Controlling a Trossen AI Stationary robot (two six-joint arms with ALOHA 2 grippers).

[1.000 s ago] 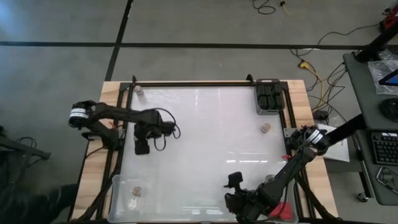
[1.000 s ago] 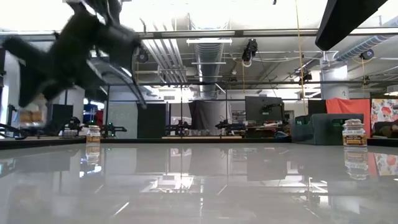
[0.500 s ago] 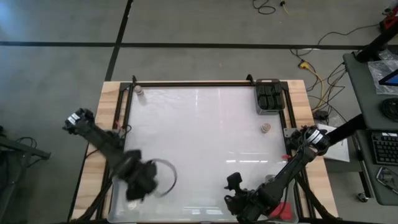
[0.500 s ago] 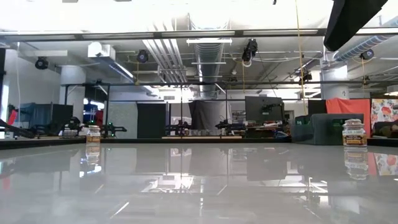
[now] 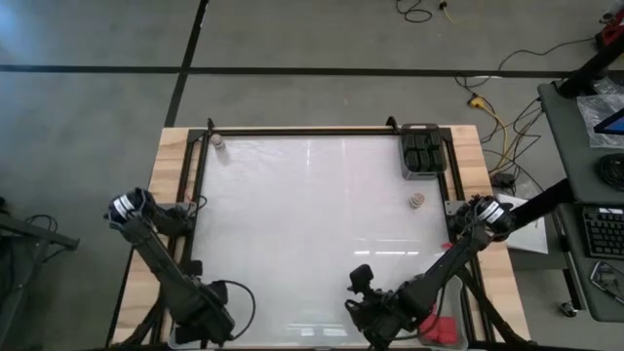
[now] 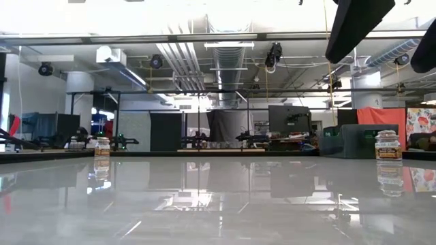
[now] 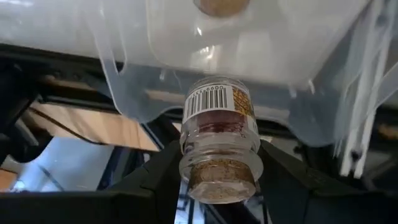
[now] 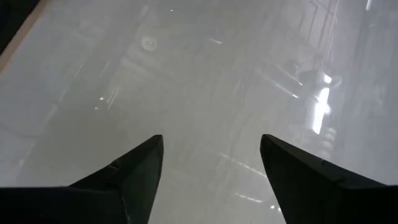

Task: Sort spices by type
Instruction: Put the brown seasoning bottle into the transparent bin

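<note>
The left tool is at the near left corner of the table, above a clear bin, and it is clamped on a small cork-lidded jar. The jar lies between the two fingers, which press its glass sides just above the cork, with the cork end toward the wrist. Beyond the jar, inside the bin, another tan lid shows, so this seems to be the bin for the round tan-lidded kind.

The jar looks light and stiff, but its glass is smooth and probably slippery and breakable. The narrow neck under the shoulder is a good place to hold, because the shoulder stops it from sliding.

Farther right, a tan-lidded jar stands free on the table, well ahead of the right tool, and black jars sit in a bin at the far right corner. The right tool is low at the near edge, its fingers apart and holding nothing.
</note>
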